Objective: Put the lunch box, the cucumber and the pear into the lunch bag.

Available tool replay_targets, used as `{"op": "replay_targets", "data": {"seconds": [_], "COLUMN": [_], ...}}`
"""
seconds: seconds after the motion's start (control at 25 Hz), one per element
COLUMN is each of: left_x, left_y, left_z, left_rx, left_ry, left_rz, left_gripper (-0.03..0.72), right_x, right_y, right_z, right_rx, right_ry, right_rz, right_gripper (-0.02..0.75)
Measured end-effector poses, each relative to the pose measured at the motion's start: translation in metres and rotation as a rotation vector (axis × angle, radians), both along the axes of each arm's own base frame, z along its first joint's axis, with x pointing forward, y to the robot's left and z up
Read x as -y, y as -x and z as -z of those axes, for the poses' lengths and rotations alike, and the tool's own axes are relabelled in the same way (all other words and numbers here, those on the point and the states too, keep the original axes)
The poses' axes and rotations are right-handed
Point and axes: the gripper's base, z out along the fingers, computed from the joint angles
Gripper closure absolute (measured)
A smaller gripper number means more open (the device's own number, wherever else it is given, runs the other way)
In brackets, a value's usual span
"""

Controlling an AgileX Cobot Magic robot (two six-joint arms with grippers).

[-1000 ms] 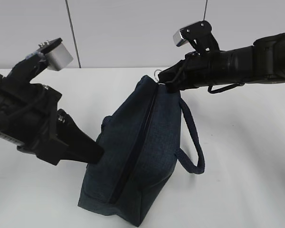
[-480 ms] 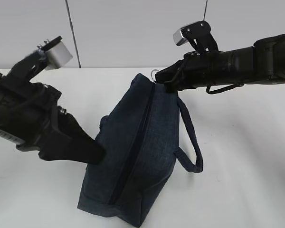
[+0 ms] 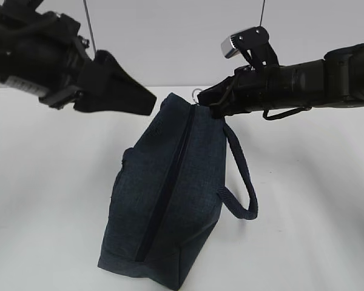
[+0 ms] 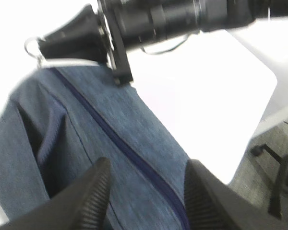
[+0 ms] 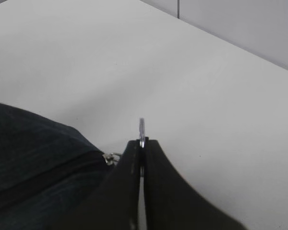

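One zipped lunch bag, held at its ring by one of two pincers

The white surface point(image 3: 315, 200) fills the lower frame, and in its middle lies the single navy lunch bag point(image 3: 170, 200) on its side, the zipper point(image 3: 170, 188) closed along its length. The right pincer point(image 3: 211, 102), upper middle of the frame, is pressed together on the metal ring pull point(image 5: 142, 128), probably to keep the zipper end in place. The left pincer point(image 4: 146, 191), upper left, hangs spread above the bag and holds nothing. No lunch box, cucumber or pear is visible; probably they are inside.
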Motion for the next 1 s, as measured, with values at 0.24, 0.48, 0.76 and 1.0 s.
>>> {"op": "replay_targets", "data": {"seconds": [0.24, 0.48, 0.76, 1.0], "left_x": [0.012, 0.03, 0.035, 0.037], "left_y": [-0.028, -0.063, -0.088, -0.095], "left_z": [0.008, 0.022, 0.027, 0.04], "left_rx": [-0.008, -0.039, -0.03, -0.09], "left_ry": [-0.007, -0.02, -0.104, -0.158], "left_rz": [-0.028, -0.035, -0.074, -0.075], "left_gripper": [0.379, 0.379, 0.379, 0.379], "right_x": [-0.001, -0.001, -0.001, -0.001], "right_y": [0.001, 0.001, 0.001, 0.001], "right_z": [-0.001, -0.001, -0.001, -0.001], "right_rx": [0.001, 0.002, 0.002, 0.002], "right_ry": [-0.01, -0.011, -0.012, -0.013], "right_rz": [-0.013, -0.014, -0.015, -0.016], "right_gripper": [0.738, 0.738, 0.738, 0.738]}}
